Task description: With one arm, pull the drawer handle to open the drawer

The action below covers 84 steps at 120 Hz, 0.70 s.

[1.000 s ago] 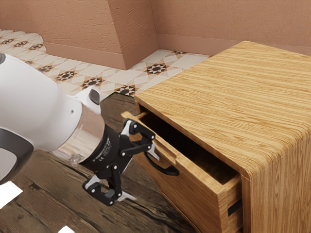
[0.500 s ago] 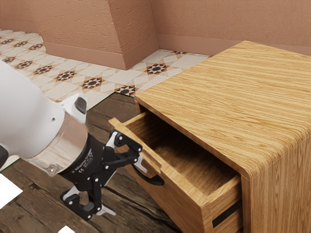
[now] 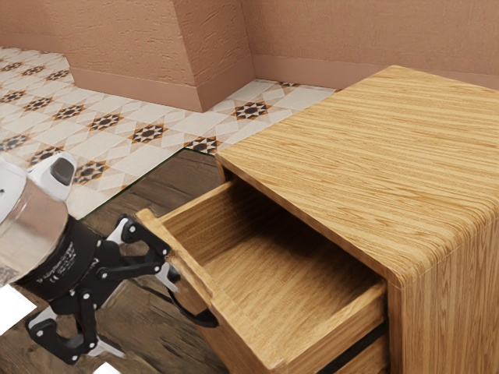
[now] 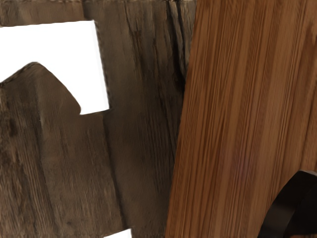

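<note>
The light wooden cabinet point(image 3: 374, 156) has its top drawer point(image 3: 257, 273) slid far out, its bare inside showing. A black curved handle point(image 3: 199, 315) sits on the drawer's front panel. My gripper point(image 3: 136, 312) is at the exterior view's lower left, right in front of that panel. It is open with its fingers spread wide; the upper finger point(image 3: 167, 274) hooks behind the handle and the lower one hangs free near the floor. In the wrist view the drawer front point(image 4: 242, 124) lies close to my hand, with a piece of the handle point(image 4: 292, 208) at its edge.
Dark wooden floor planks point(image 3: 156, 195) run under the cabinet, and patterned tiles point(image 3: 117, 125) spread behind them. A terracotta wall with a jutting corner point(image 3: 210, 54) stands at the back. White patches point(image 4: 54, 54) lie on the planks near my hand.
My hand has moved toward the exterior view's lower left, and the drawer has slid out with it, from slightly open to wide open.
</note>
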Tool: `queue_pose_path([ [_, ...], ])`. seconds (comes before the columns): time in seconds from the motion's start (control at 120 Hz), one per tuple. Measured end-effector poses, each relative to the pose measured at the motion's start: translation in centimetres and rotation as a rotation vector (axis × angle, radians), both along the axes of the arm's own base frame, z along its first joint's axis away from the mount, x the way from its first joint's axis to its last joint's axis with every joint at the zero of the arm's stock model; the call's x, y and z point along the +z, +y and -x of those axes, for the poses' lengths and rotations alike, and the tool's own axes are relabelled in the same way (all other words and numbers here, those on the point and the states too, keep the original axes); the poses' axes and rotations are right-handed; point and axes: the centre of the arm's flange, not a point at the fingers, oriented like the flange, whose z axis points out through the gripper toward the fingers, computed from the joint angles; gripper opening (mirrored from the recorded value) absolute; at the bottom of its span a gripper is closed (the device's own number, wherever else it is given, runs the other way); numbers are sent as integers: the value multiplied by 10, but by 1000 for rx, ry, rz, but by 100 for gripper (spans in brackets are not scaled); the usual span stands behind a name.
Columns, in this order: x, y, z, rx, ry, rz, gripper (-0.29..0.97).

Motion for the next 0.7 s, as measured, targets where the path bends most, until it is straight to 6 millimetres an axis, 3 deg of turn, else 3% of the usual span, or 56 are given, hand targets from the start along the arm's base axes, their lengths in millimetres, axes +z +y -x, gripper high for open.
queue_pose_path([
  [0.083,21,23,18,17,-12,24,67],
  [0.2,108,78,44,103,-83,55,67],
  [0.275,127,81,33,156,-68,-3,67],
  [0.35,167,51,-15,224,-76,-82,67],
  [0.392,193,58,-71,333,-65,-105,67],
  [0.417,188,70,-114,417,-27,-134,67],
  [0.45,163,93,-174,541,51,-180,67],
  [0.5,130,125,-223,660,128,-224,68],
  [0.55,115,147,-241,707,161,-234,68],
  [0.583,112,149,-246,699,170,-230,68],
  [0.7,129,107,-242,573,143,-205,68],
])
